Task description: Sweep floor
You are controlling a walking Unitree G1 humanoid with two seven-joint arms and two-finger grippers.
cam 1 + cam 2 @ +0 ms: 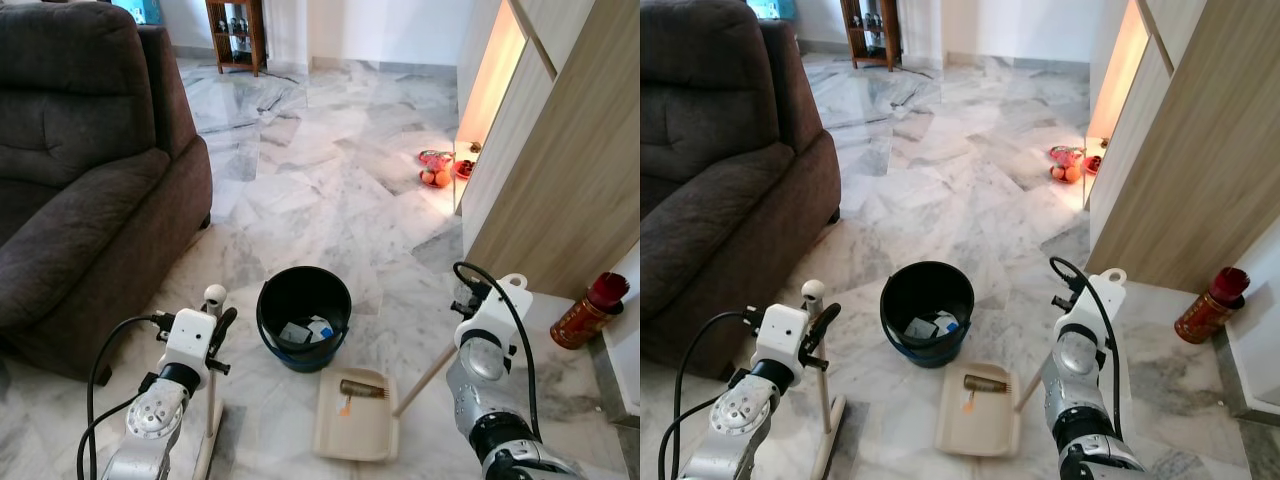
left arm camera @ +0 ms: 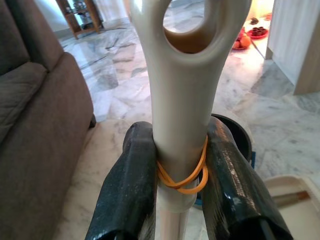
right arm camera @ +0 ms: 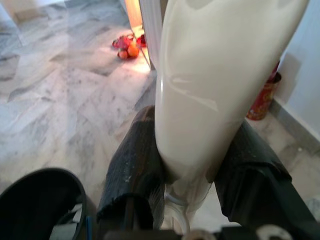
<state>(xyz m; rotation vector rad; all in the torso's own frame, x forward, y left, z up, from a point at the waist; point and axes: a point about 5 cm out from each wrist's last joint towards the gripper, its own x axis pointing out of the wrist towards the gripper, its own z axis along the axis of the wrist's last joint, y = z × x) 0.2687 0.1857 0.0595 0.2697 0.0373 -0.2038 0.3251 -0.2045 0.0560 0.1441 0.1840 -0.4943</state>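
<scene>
My left gripper [image 2: 180, 131] is shut on the upright cream broom handle [image 2: 182, 100], just above an orange rubber band [image 2: 186, 177]; in the eye views the handle's round top [image 1: 214, 295] stands left of the bucket. My right gripper [image 3: 192, 127] is shut on the thick cream dustpan handle [image 3: 210, 75], which slants down [image 1: 425, 380] to the cream dustpan [image 1: 360, 430] on the marble floor. In the pan lie a brown cylinder [image 1: 362, 389] and a small orange scrap [image 1: 346, 408]. The black bucket [image 1: 303, 317] just behind the pan holds paper scraps.
A dark brown sofa [image 1: 80, 190] fills the left side. A wooden cabinet [image 1: 560, 170] stands at the right, with a red canister [image 1: 590, 310] by it. Fruit on a red plate [image 1: 436, 170] lies on the floor farther off. A wooden shelf [image 1: 236, 35] stands at the back.
</scene>
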